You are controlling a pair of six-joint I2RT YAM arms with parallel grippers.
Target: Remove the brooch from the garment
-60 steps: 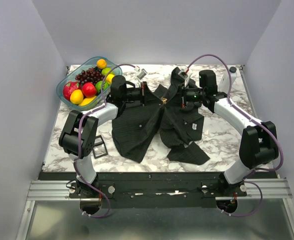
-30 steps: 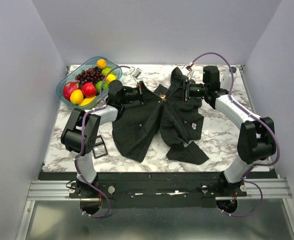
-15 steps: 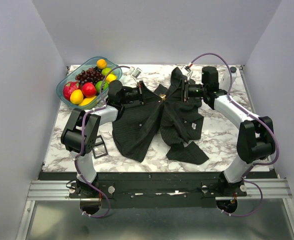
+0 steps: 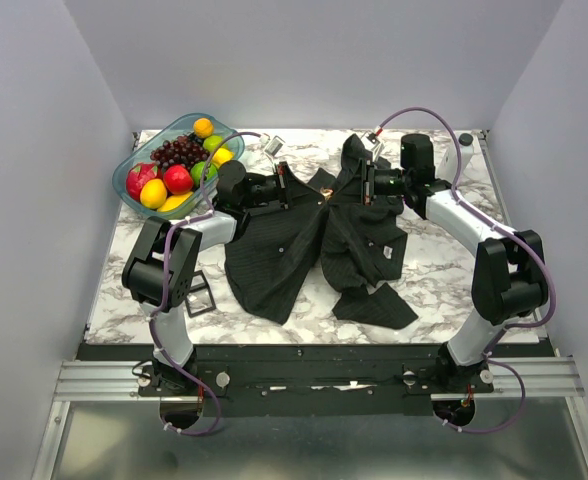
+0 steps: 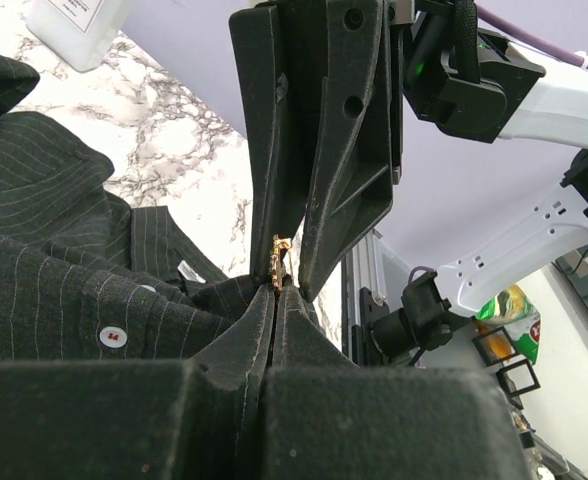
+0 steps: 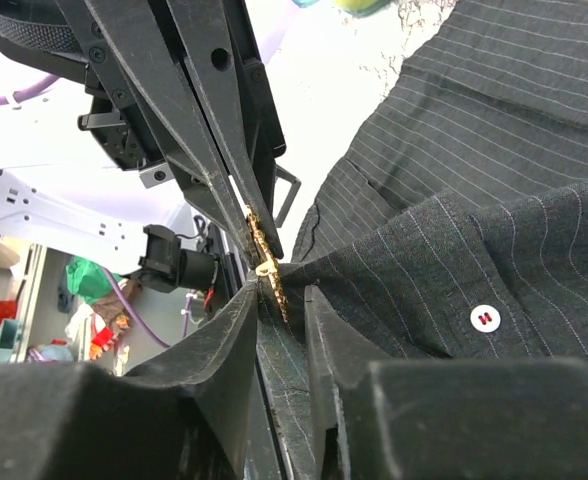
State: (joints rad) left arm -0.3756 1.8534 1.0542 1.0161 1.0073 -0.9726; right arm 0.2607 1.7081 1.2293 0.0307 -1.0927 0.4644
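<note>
Garment (image 4: 304, 240): black pinstriped woven shirt, rumpled, mid-counter.
Brooch (image 6: 265, 265): small gold metal pin in a raised fold, toward the far edge.
Counter (image 4: 444, 260): white, grey-veined marble; plain grey walls.
Left gripper (image 5: 276, 295): clenched on the fold beside the brooch.
Right gripper (image 6: 279, 295): jaws narrowly apart around the brooch; whether they grip it cannot be told.

The left arm (image 4: 164, 265) and the right arm (image 4: 509, 275) rise from their bases to bent, raised elbows, and their forearms angle inward, so the two wrists face each other tip to tip. The left gripper (image 4: 288, 188) points to the right, its fingers (image 5: 224, 350) pressed flat together with a fold of the garment (image 5: 64, 290) pinched in the seam. The right gripper (image 4: 366, 186) points to the left, its fingers (image 6: 214, 340) a narrow slit apart, flanking the brooch (image 6: 264, 262); whether they clamp it cannot be told
</note>
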